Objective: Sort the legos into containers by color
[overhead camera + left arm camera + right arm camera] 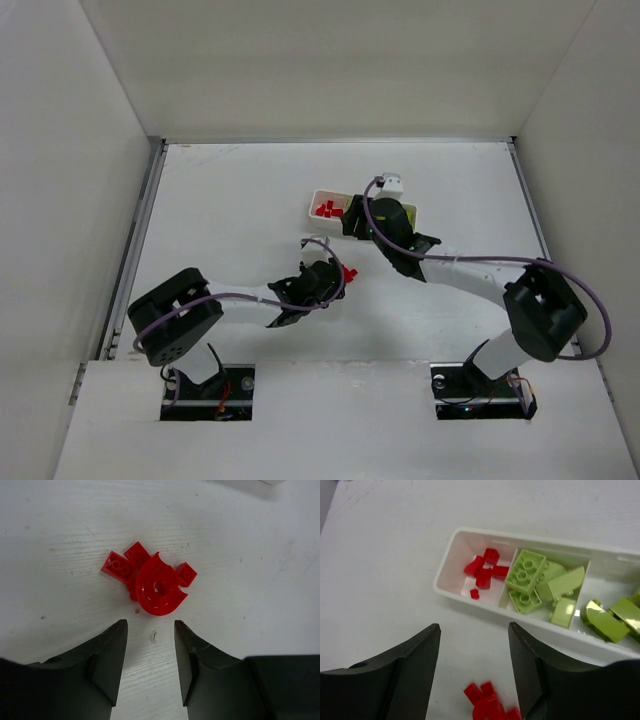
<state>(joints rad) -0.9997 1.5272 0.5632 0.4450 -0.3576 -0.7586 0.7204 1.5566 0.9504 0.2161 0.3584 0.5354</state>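
A small pile of loose red legos [152,580], one of them a curved piece [159,589], lies on the table just ahead of my open, empty left gripper [150,625]. From above the pile [349,273] sits just right of the left gripper [335,278]. The white tray [465,598] holds several red legos [482,570] in its left compartment and yellow-green legos in the middle [540,582] and right [612,617] compartments. My right gripper [474,627] is open and empty, hovering near the tray's front wall. The loose red pile [490,705] shows low between its fingers.
The tray [311,211] lies mid-table, partly covered by the right arm [400,235]. White walls enclose the table on the left, back and right. The left gripper is close to the red pile, the right one by the tray.
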